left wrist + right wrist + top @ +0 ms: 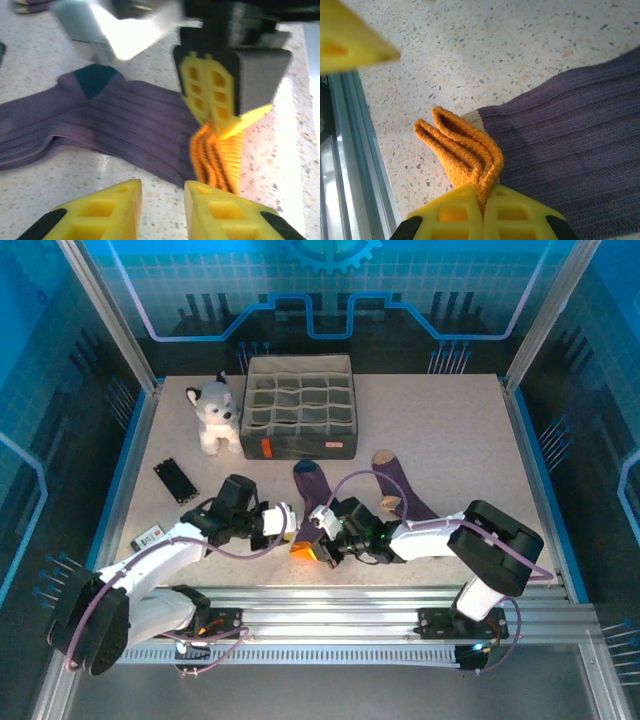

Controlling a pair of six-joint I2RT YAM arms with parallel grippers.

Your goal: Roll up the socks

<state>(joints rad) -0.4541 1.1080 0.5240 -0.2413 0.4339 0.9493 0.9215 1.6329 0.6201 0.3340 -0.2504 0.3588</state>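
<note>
Socks (312, 495): your right gripper (483, 216) pinches the navy-toed one's orange cuff (462, 150); your left gripper (162, 200) moves beside, fingers slightly parted, empty.

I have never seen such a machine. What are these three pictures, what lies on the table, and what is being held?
These are two robot arms bolted to a table. One picture looks down from above; the other two come from a small camera on each wrist. On the table lie two purple socks: one with an orange cuff, one with tan patches. There is also a toy husky and a grey divided box. The right claw is shut on the orange cuff. The left claw is moving just to the left of it, slightly open, holding nothing.
</note>
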